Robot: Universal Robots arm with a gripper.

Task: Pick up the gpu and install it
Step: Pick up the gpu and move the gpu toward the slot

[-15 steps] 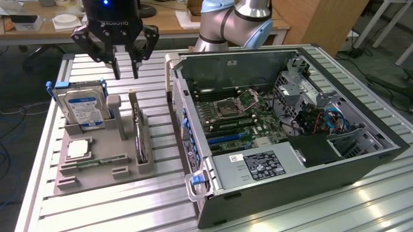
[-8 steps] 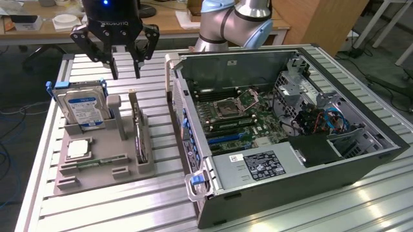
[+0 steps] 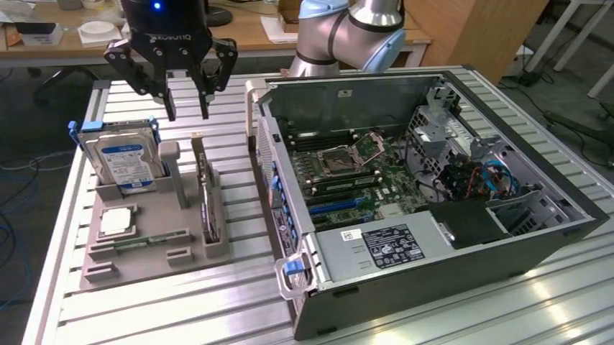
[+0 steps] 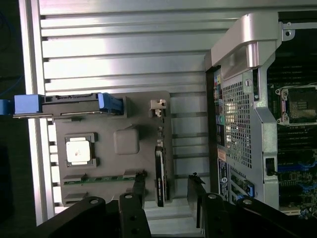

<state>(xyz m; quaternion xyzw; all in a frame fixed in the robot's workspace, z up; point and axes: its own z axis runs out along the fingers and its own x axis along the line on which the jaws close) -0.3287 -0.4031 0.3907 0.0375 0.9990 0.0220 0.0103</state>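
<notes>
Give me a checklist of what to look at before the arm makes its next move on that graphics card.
1. Fingers open: ok. The gripper has its fingers wide apart and holds nothing.
2. Gpu ready: ok. The gpu stands on edge in the grey holder, untouched.
3. Alignment: ok. In the wrist view the gpu lies roughly between the two fingers.
4. Hard drive out of the way: ok. The hard drive stands apart from the gpu, in the same holder.
5. Computer case open: ok. The computer case has its motherboard exposed.
6. Card slot free: cannot tell.
</notes>
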